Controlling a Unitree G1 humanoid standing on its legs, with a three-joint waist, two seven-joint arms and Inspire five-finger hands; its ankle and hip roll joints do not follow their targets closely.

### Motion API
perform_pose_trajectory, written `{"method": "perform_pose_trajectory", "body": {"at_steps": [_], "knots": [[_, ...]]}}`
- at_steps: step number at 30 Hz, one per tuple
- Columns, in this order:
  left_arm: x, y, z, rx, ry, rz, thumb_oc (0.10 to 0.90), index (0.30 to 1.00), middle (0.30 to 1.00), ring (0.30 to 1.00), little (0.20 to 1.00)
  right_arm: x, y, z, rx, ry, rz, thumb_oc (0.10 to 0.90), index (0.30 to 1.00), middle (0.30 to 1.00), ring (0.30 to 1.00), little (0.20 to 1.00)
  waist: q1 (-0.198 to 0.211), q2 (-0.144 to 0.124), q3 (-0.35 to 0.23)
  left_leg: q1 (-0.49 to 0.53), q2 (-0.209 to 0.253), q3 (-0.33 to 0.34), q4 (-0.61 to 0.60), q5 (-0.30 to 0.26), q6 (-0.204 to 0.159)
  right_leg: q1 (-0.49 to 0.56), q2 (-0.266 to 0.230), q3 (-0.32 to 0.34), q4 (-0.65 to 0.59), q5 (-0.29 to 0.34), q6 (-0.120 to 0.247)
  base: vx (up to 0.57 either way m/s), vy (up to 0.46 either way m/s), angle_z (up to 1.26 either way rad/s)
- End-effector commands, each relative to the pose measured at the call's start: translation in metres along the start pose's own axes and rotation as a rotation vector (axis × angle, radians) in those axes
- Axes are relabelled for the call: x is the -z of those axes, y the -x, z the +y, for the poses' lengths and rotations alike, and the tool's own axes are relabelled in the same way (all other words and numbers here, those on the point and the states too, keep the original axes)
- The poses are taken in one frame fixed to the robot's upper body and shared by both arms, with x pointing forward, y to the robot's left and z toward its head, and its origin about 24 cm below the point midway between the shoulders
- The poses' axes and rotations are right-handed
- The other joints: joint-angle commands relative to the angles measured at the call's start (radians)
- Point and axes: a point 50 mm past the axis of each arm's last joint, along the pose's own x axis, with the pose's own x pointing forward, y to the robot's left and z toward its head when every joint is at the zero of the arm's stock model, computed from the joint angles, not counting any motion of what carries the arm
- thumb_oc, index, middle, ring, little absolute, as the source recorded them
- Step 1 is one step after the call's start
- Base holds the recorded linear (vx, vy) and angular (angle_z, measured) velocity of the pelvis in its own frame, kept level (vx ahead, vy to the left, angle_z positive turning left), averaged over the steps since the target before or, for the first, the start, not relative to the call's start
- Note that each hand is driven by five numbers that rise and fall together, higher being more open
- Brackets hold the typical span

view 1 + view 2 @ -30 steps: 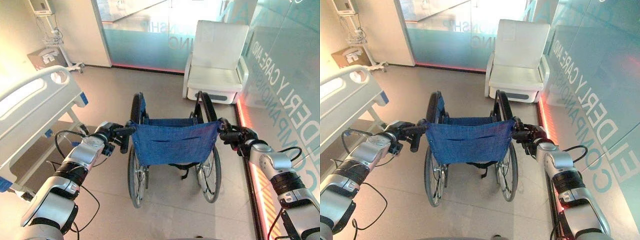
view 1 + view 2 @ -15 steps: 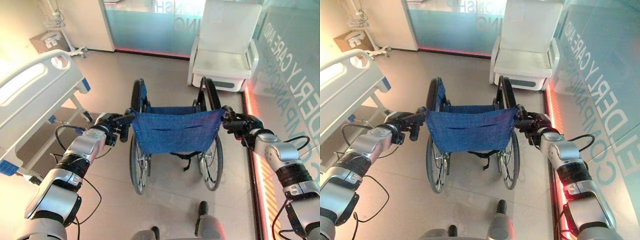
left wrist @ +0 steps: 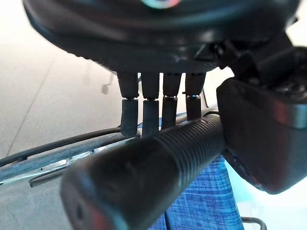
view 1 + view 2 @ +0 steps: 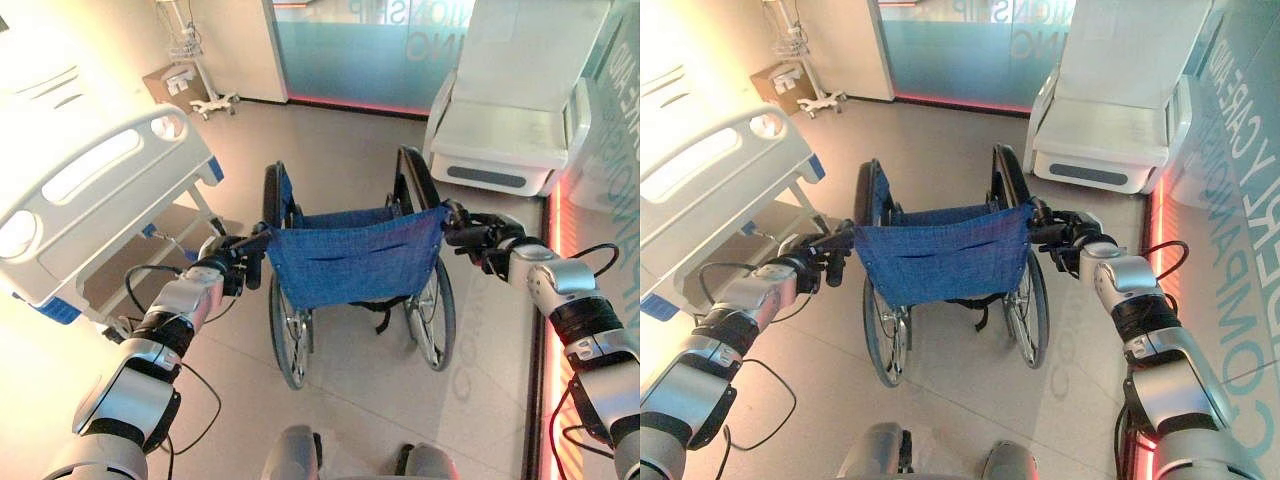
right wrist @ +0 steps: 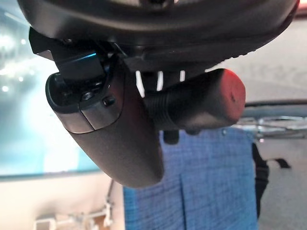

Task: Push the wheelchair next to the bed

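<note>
A wheelchair (image 4: 352, 258) with a blue cloth back and black wheels stands in the middle of the floor, facing away from me. My left hand (image 4: 232, 266) is shut on its left push handle (image 3: 158, 158), fingers and thumb curled round the ribbed grip. My right hand (image 4: 486, 238) is shut on the right push handle (image 5: 196, 103). The white hospital bed (image 4: 85, 205), with blue corner caps, stands to the left, its footboard about level with the wheelchair's left wheel (image 4: 283, 325), a strip of floor between them.
A white armchair (image 4: 520, 110) stands ahead on the right against a glass wall (image 4: 1240, 150) with a glowing red strip along its base. A cardboard box and a wheeled stand (image 4: 185, 75) are at the far left corner. Open floor lies ahead of the wheelchair.
The whole picture has shifted as I walk forward and turn left: the bed now looms larger and closer on the left, the armchair has slid right. Both hands keep their hold.
</note>
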Motion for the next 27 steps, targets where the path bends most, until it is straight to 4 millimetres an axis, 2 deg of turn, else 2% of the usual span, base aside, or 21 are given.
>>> {"method": "perform_pose_trajectory", "body": {"at_steps": [1,3,4,6,8,9,10,11,13,14,16,17,19,21,22,23,24,25,26,27], "knots": [[-0.052,0.007,0.012,-0.002,0.208,-0.272,0.4,0.3,0.3,0.3,0.3,-0.033,0.009,0.045,-0.267,-0.035,-0.166,0.4,0.3,0.3,0.3,0.3,0.023,0.012,-0.02,0.054,-0.039,0.03,-0.293,0.074,0.049,0.114,0.103,0.075,-0.164,0.097,0.021,0.57,0.124,0.11],[-0.046,0.008,0.01,0.003,0.208,-0.273,0.4,0.3,0.3,0.3,0.3,-0.025,0.01,0.048,-0.259,-0.043,-0.156,0.4,0.3,0.3,0.3,0.3,0.053,0.023,-0.016,0.016,-0.017,-0.006,-0.498,0.187,0.032,0.164,0.139,0.108,-0.192,0.094,0.019,0.66,0.141,0.2],[-0.044,0.009,0.011,0.005,0.207,-0.273,0.4,0.3,0.3,0.3,0.3,-0.022,0.01,0.047,-0.257,-0.049,-0.151,0.4,0.3,0.3,0.3,0.3,0.066,0.021,-0.012,-0.005,-0.006,-0.012,-0.54,0.227,0.03,0.187,0.147,0.12,-0.198,0.09,0.013,0.65,0.142,-0.02],[-0.038,0.012,0.017,0.005,0.21,-0.267,0.4,0.3,0.3,0.3,0.3,-0.015,0.012,0.041,-0.259,-0.051,-0.138,0.4,0.3,0.3,0.3,0.3,0.084,0.015,-0.007,-0.052,0.011,-0.006,-0.572,0.255,0.025,0.216,0.157,0.135,-0.184,0.069,0.001,0.6,0.163,-0.41],[-0.031,0.015,0.029,-0.006,0.214,-0.252,0.4,0.3,0.3,0.3,0.3,-0.005,0.012,0.032,-0.27,-0.045,-0.12,0.4,0.3,0.3,0.3,0.3,0.105,0.018,-0.008,-0.091,0.022,-0.004,-0.589,0.275,0.025,0.237,0.166,0.142,-0.138,0.021,-0.013,0.75,0.288,-0.51],[-0.022,0.017,0.038,-0.025,0.22,-0.228,0.4,0.3,0.3,0.3,0.3,0.004,0.011,0.029,-0.288,-0.043,-0.099,0.4,0.3,0.3,0.3,0.3,0.112,0.029,-0.02,-0.071,0.019,0.018,-0.546,0.243,0.042,0.236,0.168,0.132,-0.069,-0.036,-0.016,0.67,0.286,-0.46],[-0.019,0.018,0.04,-0.03,0.222,-0.221,0.4,0.3,0.3,0.3,0.3,0.007,0.01,0.03,-0.294,-0.045,-0.093,0.4,0.3,0.3,0.3,0.3,0.113,0.032,-0.024,-0.068,0.02,0.024,-0.526,0.242,0.045,0.237,0.169,0.131,-0.051,-0.051,-0.016,0.68,0.279,-0.63],[-0.014,0.018,0.044,-0.041,0.222,-0.204,0.4,0.3,0.3,0.3,0.3,0.014,0.009,0.032,-0.309,-0.051,-0.08,0.4,0.3,0.3,0.3,0.3,0.119,0.032,-0.036,-0.059,0.02,0.029,-0.486,0.218,0.061,0.245,0.163,0.124,-0.01,-0.088,-0.014,0.43,0.167,-0.51],[-0.011,0.018,0.046,-0.044,0.217,-0.191,0.4,0.3,0.3,0.3,0.3,0.02,0.009,0.035,-0.317,-0.062,-0.068,0.4,0.3,0.3,0.3,0.3,0.126,0.024,-0.048,-0.05,0.009,0.028,-0.457,0.184,0.08,0.252,0.154,0.127,0.016,-0.113,0.0,0.47,0.206,-0.61],[-0.006,0.017,0.046,-0.038,0.192,-0.171,0.4,0.3,0.3,0.3,0.3,0.031,0.01,0.041,-0.318,-0.08,-0.048,0.4,0.3,0.3,0.3,0.3,0.136,-0.007,-0.068,-0.016,-0.034,0.037,-0.438,0.122,0.125,0.261,0.113,0.108,0.123,-0.096,0.048,0.57,0.284,-0.64],[-0.001,0.015,0.046,-0.038,0.176,-0.153,0.4,0.3,0.3,0.3,0.3,0.04,0.011,0.042,-0.319,-0.088,-0.034,0.4,0.3,0.3,0.3,0.3,0.141,-0.03,-0.086,0.024,-0.078,0.039,-0.449,0.084,0.163,0.25,0.084,0.097,0.241,-0.018,0.101,0.59,0.324,-0.24],[0.002,0.013,0.045,-0.044,0.163,-0.14,0.4,0.3,0.3,0.3,0.3,0.044,0.012,0.041,-0.322,-0.091,-0.029,0.4,0.3,0.3,0.3,0.3,0.135,-0.032,-0.098,0.05,-0.096,0.038,-0.458,0.06,0.188,0.222,0.083,0.102,0.345,0.049,0.132,0.48,0.29,0.05],[0.003,0.011,0.043,-0.057,0.162,-0.128,0.4,0.3,0.3,0.3,0.3,0.047,0.013,0.041,-0.33,-0.093,-0.024,0.4,0.3,0.3,0.3,0.3,0.119,-0.034,-0.104,0.091,-0.115,0.059,-0.471,0.029,0.21,0.151,0.067,0.101,0.45,0.124,0.144,0.49,0.262,0.15],[-0.001,0.009,0.041,-0.061,0.159,-0.128,0.4,0.3,0.3,0.3,0.3,0.046,0.013,0.041,-0.332,-0.091,-0.03,0.4,0.3,0.3,0.3,0.3,0.109,-0.045,-0.103,0.113,-0.128,0.091,-0.479,0.015,0.218,0.128,0.038,0.079,0.428,0.115,0.141,0.38,0.112,0.17],[-0.008,0.008,0.038,-0.062,0.149,-0.14,0.4,0.3,0.3,0.3,0.3,0.041,0.012,0.042,-0.326,-0.093,-0.048,0.4,0.3,0.3,0.3,0.3,0.103,-0.051,-0.099,0.116,-0.124,0.123,-0.47,0.0,0.216,0.119,0.035,0.056,0.341,0.088,0.136,0.27,0.004,-0.03],[-0.01,0.007,0.037,-0.062,0.146,-0.144,0.4,0.3,0.3,0.3,0.3,0.038,0.012,0.042,-0.323,-0.094,-0.054,0.4,0.3,0.3,0.3,0.3,0.101,-0.052,-0.097,0.115,-0.122,0.128,-0.465,-0.004,0.214,0.118,0.038,0.05,0.309,0.082,0.133,0.35,-0.022,-0.16],[-0.018,0.007,0.036,-0.065,0.142,-0.158,0.4,0.3,0.3,0.3,0.3,0.03,0.012,0.043,-0.323,-0.098,-0.073,0.4,0.3,0.3,0.3,0.3,0.098,-0.055,-0.088,0.111,-0.118,0.135,-0.451,-0.011,0.206,0.112,0.043,0.038,0.218,0.063,0.125,0.29,-0.07,-0.3],[-0.026,0.006,0.032,-0.067,0.15,-0.183,0.4,0.3,0.3,0.3,0.3,0.017,0.012,0.046,-0.319,-0.099,-0.101,0.4,0.3,0.3,0.3,0.3,0.09,-0.058,-0.071,0.105,-0.114,0.137,-0.413,-0.021,0.18,0.104,0.06,0.035,0.036,0.039,0.097,0.29,-0.092,-0.34],[-0.03,0.006,0.028,-0.069,0.158,-0.2,0.4,0.3,0.3,0.3,0.3,0.01,0.012,0.046,-0.315,-0.093,-0.12,0.4,0.3,0.3,0.3,0.3,0.084,-0.063,-0.058,0.098,-0.115,0.135,-0.384,-0.031,0.168,0.093,0.063,0.045,-0.063,0.057,0.089,0.22,-0.104,-0.29],[-0.038,0.007,0.023,-0.071,0.17,-0.234,0.4,0.3,0.3,0.3,0.3,-0.002,0.012,0.045,-0.308,-0.084,-0.157,0.4,0.3,0.3,0.3,0.3,0.071,-0.067,-0.031,0.086,-0.121,0.124,-0.345,-0.053,0.158,0.065,0.062,0.07,-0.179,0.125,0.091,0.12,-0.082,-0.1]]}}
